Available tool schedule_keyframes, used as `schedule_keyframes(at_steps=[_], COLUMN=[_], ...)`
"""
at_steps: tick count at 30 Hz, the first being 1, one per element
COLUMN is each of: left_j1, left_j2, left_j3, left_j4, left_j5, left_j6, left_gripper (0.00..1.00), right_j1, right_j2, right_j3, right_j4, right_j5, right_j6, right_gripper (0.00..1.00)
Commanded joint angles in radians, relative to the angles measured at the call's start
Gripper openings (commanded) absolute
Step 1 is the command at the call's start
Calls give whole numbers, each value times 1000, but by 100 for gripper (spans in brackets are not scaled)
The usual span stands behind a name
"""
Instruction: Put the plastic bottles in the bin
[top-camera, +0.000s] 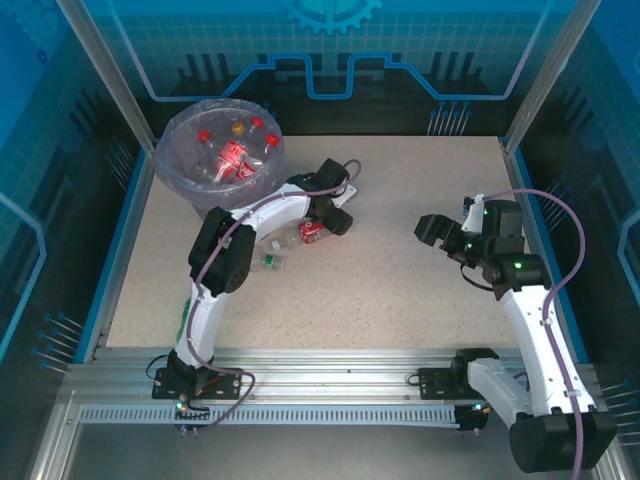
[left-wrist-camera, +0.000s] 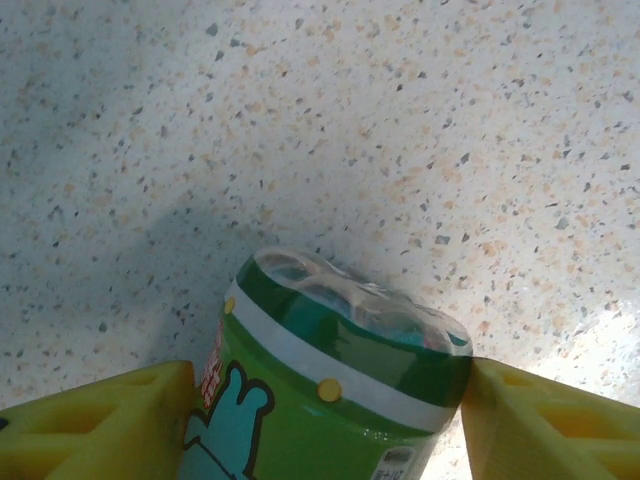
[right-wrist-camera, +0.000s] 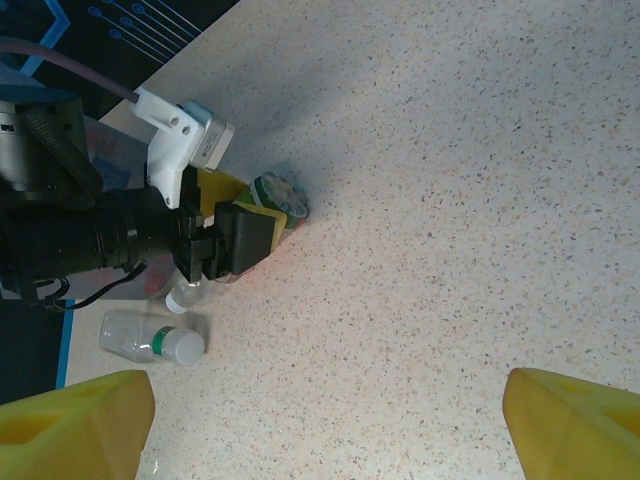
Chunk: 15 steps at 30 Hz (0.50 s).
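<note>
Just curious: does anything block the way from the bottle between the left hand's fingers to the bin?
Nothing visible does. The bottle lies close to the bin, other bottles on its near side.

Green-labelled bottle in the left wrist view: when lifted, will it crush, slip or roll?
Between the left tool's open fingers, the green-labelled bottle looks like thin clear plastic, so probably light and easily dented. Its glossy label may slip. Lying on its side on the table, it would likely roll if released.

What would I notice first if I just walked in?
The round bin with its lilac bag, at the far left of the table, has red-capped bottles piled inside. Near it, the left gripper is closing on a green-labelled bottle lying on its side.
</note>
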Motion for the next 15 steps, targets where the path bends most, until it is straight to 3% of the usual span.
schedule_keyframes(at_steps=[1,15], left_j1=[-19,-57], left_j2=[32,-51], left_j3=[58,274], left_j4=[-5,-80], left_j5=[46,129], left_j6=[1,-71], left_gripper=[64,61], right_j1=[-18,-40], right_j2=[-15,-16], right_j3=[-9,-10], right_j4=[-11,-15], right_j5=[-9,-11], right_j6=[-13,-25], right_gripper=[91,91])
